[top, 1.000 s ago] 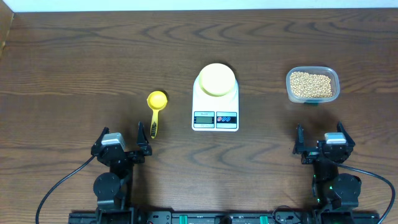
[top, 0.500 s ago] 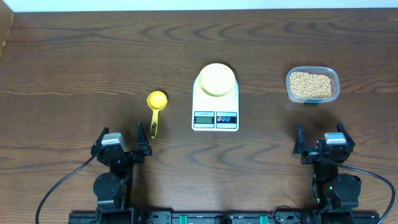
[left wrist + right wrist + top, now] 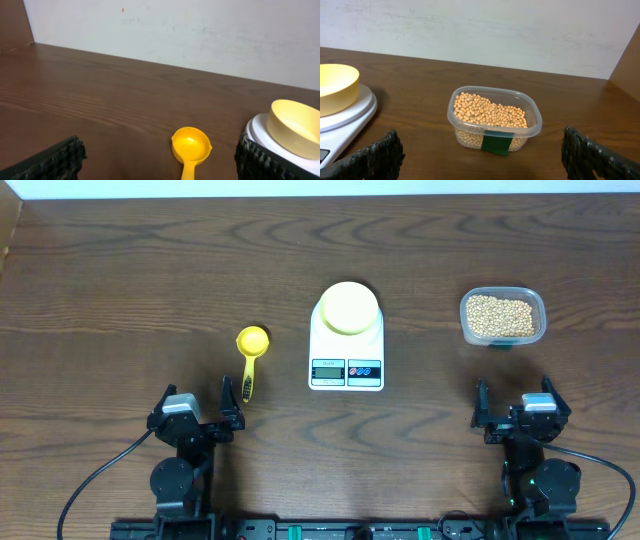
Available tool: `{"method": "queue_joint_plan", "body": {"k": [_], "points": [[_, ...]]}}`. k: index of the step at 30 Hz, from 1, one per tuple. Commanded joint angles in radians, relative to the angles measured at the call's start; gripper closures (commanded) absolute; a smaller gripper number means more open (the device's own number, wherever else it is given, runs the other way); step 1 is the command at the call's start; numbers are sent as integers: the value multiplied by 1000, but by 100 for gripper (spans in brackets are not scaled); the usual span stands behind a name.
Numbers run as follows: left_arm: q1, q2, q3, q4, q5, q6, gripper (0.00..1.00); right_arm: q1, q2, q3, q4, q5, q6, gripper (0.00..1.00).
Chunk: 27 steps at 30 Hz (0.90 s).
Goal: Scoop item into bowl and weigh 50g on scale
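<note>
Centrally, bowl [image 3: 347, 307] on scale [image 3: 346, 352], scoop [image 3: 251, 343] apart leftward

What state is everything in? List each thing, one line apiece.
bowl: empty, upright, on the scale.
scale: carrying the bowl, display unreadable.
scoop: empty, lying on the table.
container: lidless, holding the beans.
beans: in the container, none scooped.
left hand: open, empty.
right hand: open, empty.
</note>
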Motion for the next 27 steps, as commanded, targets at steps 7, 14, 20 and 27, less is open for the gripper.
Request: {"method": "queue_joint_plan", "body": {"k": [7, 14, 20, 27], "points": [[-5, -6, -6, 132, 100, -13, 2, 5, -5, -2, -4, 8, 8, 1], [-5, -1, 132, 117, 98, 98, 2, 5, -5, -2, -4, 8, 8, 1], [-5, 174, 447, -237, 66, 175, 2, 5, -5, -2, -3, 8, 8, 1], [-5, 612, 894, -736, 71, 99, 2, 5, -5, -2, -3, 8, 8, 1]]}}
